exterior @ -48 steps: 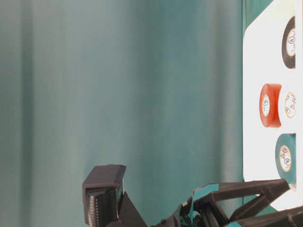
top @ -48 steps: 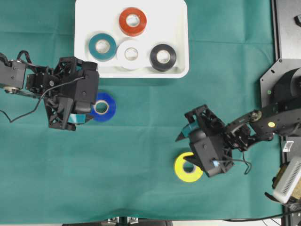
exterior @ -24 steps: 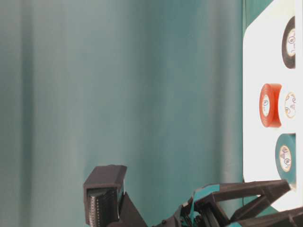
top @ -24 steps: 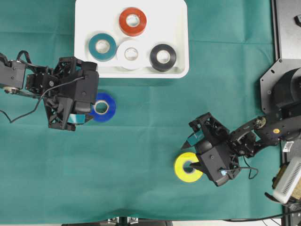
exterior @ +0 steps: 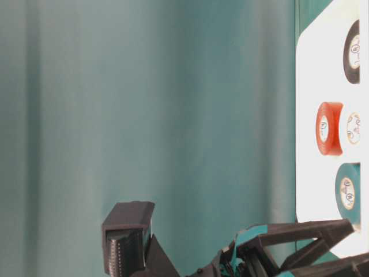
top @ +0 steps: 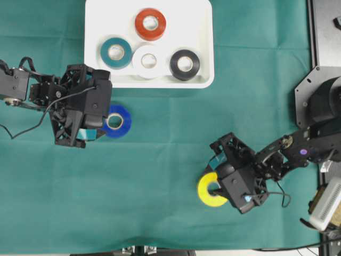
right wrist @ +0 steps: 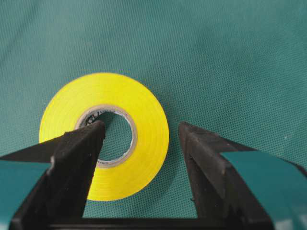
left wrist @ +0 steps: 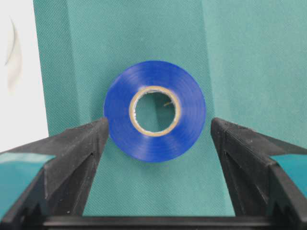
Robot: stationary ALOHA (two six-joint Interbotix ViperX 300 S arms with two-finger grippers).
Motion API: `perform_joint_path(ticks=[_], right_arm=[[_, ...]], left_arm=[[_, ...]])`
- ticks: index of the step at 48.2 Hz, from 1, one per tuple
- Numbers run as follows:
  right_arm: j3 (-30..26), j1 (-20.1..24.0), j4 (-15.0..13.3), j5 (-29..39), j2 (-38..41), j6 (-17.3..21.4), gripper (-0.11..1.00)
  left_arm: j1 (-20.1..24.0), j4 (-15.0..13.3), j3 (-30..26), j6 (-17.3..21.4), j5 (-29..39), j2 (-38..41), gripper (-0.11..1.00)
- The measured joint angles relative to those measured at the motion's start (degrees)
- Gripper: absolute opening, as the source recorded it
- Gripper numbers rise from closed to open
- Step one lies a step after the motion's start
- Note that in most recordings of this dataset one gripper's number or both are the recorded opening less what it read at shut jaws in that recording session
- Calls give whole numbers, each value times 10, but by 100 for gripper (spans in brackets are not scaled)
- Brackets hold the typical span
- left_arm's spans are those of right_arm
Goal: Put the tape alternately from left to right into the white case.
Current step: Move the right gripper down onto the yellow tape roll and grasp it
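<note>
i see my right gripper (right wrist: 139, 132) spread apart, one finger over the yellow roll's (right wrist: 104, 135) core, one outside. my left gripper (left wrist: 158, 132) gapes around the blue roll (left wrist: 154, 110); the white case (top: 205, 37) holds four rolls.

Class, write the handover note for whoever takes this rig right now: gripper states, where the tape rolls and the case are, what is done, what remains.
Left gripper: open, jaws either side of the blue roll, which lies flat on the cloth just below the white case; no grip yet.
Right gripper: open, one finger over the yellow roll's core, the other outside its rim; the roll lies flat on the cloth, not gripped.
Done: teal roll, white roll, red roll and black roll lie in the case.
Left: blue and yellow go into the case.
</note>
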Motion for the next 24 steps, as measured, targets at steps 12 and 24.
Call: perform_joint_path(ticks=[12,24], right_arm=[[-6,-4,0,0,25,0,67],[-11,-14,0,0,42,0,67]], left_arm=[[1,0,0,0,0,0,42],[1,1,0,0,0,0,42]])
